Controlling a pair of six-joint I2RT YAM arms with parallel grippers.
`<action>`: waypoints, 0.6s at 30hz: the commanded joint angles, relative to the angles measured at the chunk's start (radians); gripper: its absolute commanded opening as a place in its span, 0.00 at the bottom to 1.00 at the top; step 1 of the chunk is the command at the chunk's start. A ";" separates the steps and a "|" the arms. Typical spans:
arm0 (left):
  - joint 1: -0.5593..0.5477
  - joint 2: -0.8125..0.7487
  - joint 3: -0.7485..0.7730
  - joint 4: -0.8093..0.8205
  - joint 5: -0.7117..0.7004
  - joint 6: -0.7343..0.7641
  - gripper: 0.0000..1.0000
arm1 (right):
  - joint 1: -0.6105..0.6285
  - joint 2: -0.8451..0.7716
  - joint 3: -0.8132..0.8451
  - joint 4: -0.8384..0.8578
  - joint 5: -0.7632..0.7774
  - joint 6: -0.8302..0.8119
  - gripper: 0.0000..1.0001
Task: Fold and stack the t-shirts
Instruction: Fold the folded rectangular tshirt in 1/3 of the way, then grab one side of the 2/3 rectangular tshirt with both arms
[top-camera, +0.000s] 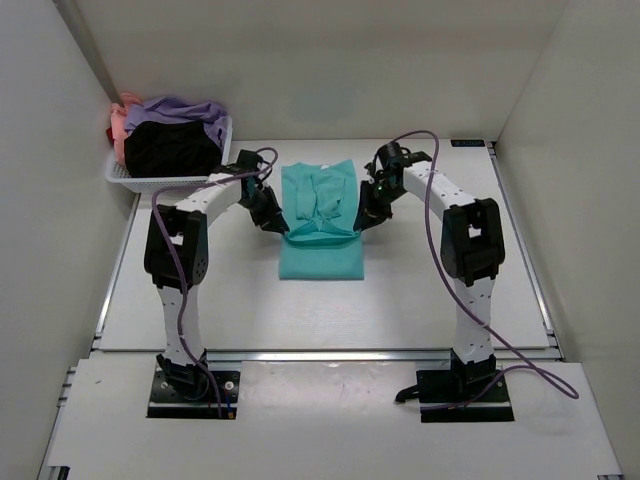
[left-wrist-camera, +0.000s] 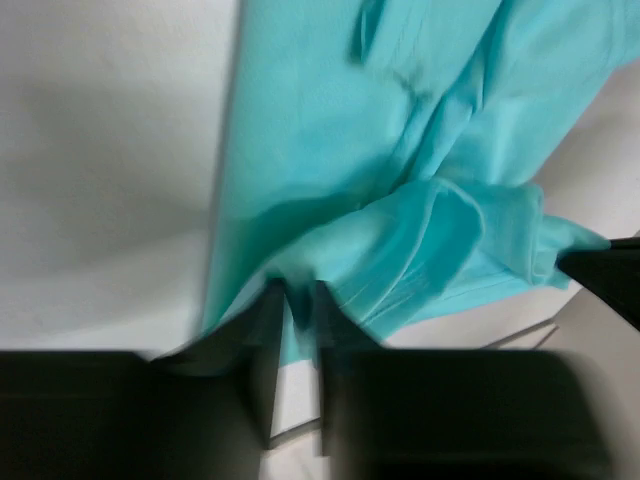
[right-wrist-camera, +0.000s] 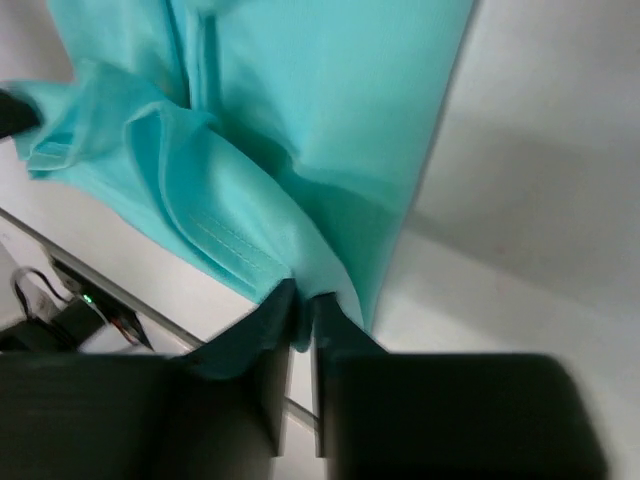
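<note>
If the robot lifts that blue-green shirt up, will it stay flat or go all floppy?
Probably floppy: the teal t-shirt sags in soft folds where the left gripper and right gripper pinch its edge. Likely light, since two small pinches hold that edge up. It might slip: little cloth sits between the jaws.

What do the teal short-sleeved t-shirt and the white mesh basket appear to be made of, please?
Teal short-sleeved t-shirt: soft, thin matte cloth, likely knit; it drapes in folds and shows a stitched hem. Fibre cannot be told.
White mesh basket: probably rigid plastic, smooth; its wall is a regular open grid.
</note>
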 joint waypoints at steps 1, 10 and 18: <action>0.048 -0.001 0.076 -0.006 -0.011 -0.011 0.35 | -0.026 0.038 0.116 -0.018 -0.003 0.025 0.17; 0.098 -0.062 -0.059 0.198 0.097 -0.126 0.39 | -0.102 -0.176 -0.172 0.331 -0.008 0.233 0.36; 0.058 -0.239 -0.384 0.269 0.086 -0.137 0.40 | -0.063 -0.330 -0.451 0.375 0.032 0.209 0.37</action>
